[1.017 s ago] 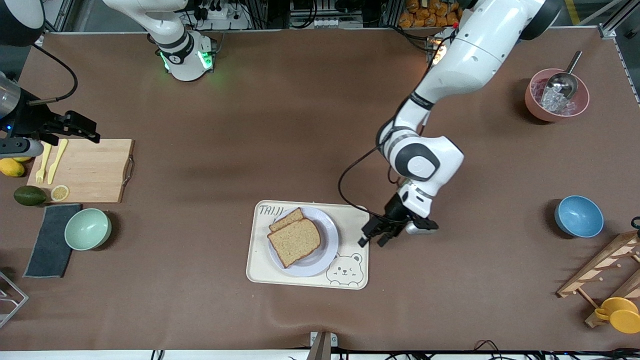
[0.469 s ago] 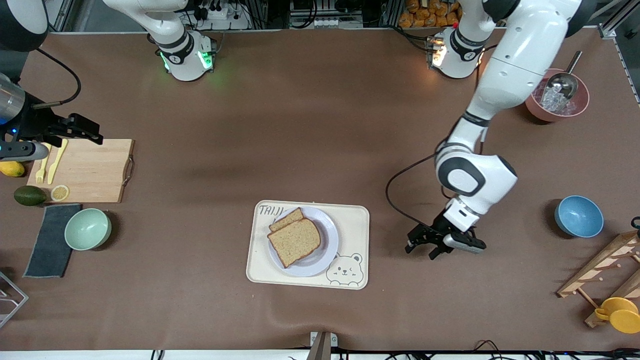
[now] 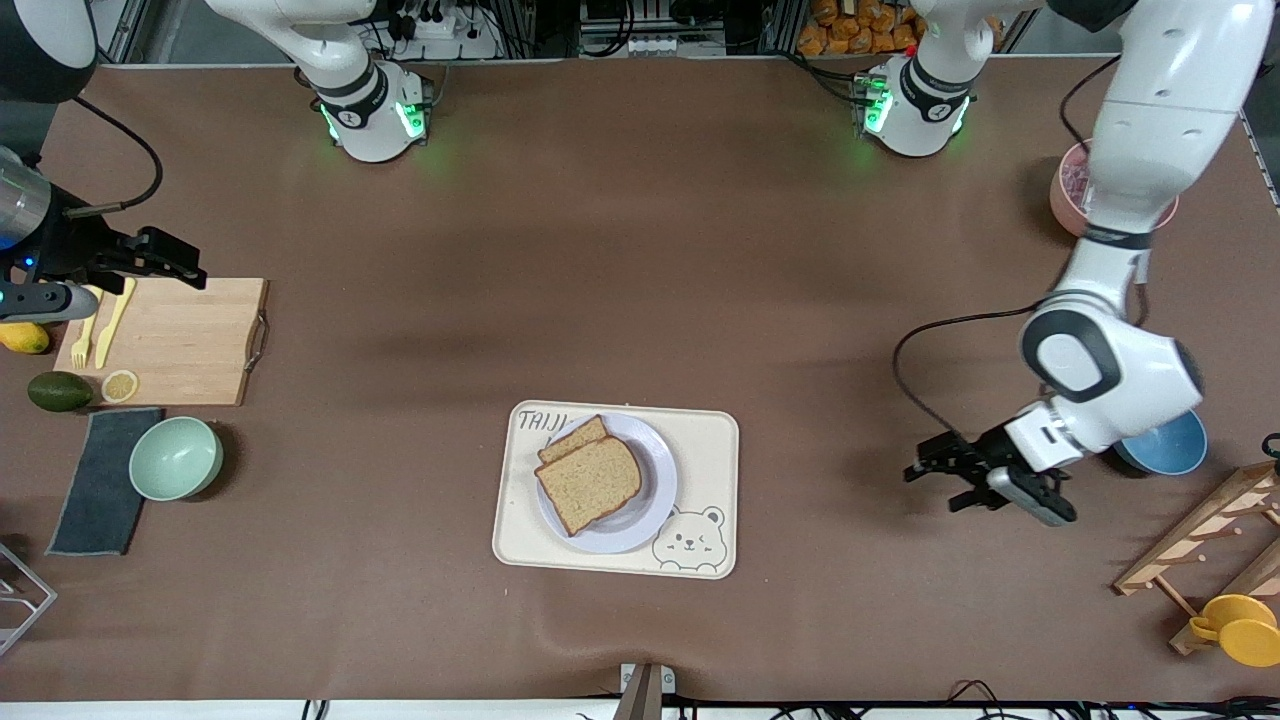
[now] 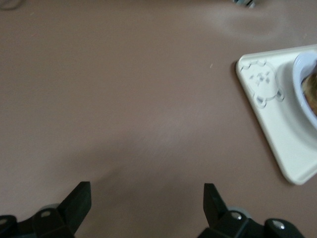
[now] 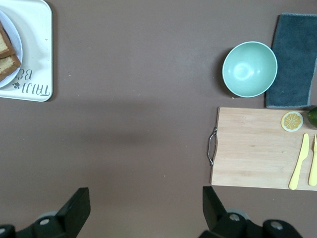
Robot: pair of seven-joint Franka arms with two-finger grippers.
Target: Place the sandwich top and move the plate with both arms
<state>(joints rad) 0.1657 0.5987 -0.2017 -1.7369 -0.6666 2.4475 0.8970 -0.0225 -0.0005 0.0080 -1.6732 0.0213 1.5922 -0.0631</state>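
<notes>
The sandwich top (image 3: 590, 483), a tan speckled slice, lies on the lavender-grey plate (image 3: 655, 500), on another slice (image 3: 572, 438) whose edge sticks out. The plate sits on a cream bear tray (image 3: 705, 450). My left gripper (image 3: 935, 485) is open and empty over bare table between the tray and a blue bowl. In the left wrist view, the left gripper (image 4: 146, 198) faces bare table, with the tray corner (image 4: 267, 114) and the plate rim (image 4: 298, 79) at the right edge. My right gripper (image 3: 188, 268) waits open and empty over the cutting board's edge. The right wrist view (image 5: 146, 203) shows the tray (image 5: 37, 59) and bread (image 5: 5, 62).
At the right arm's end are a wooden cutting board (image 3: 180, 345) with a yellow fork, knife and lemon slice, a mint bowl (image 3: 175, 457), a dark cloth (image 3: 100, 480) and an avocado (image 3: 58, 391). At the left arm's end are the blue bowl (image 3: 1165, 450), a pink bowl (image 3: 1068, 190), a wooden rack (image 3: 1200, 535) and a yellow cup (image 3: 1240, 630).
My left gripper has moved from the tray's edge toward the left arm's end of the table, close to the blue bowl. The bread, plate and right gripper have stayed put.
</notes>
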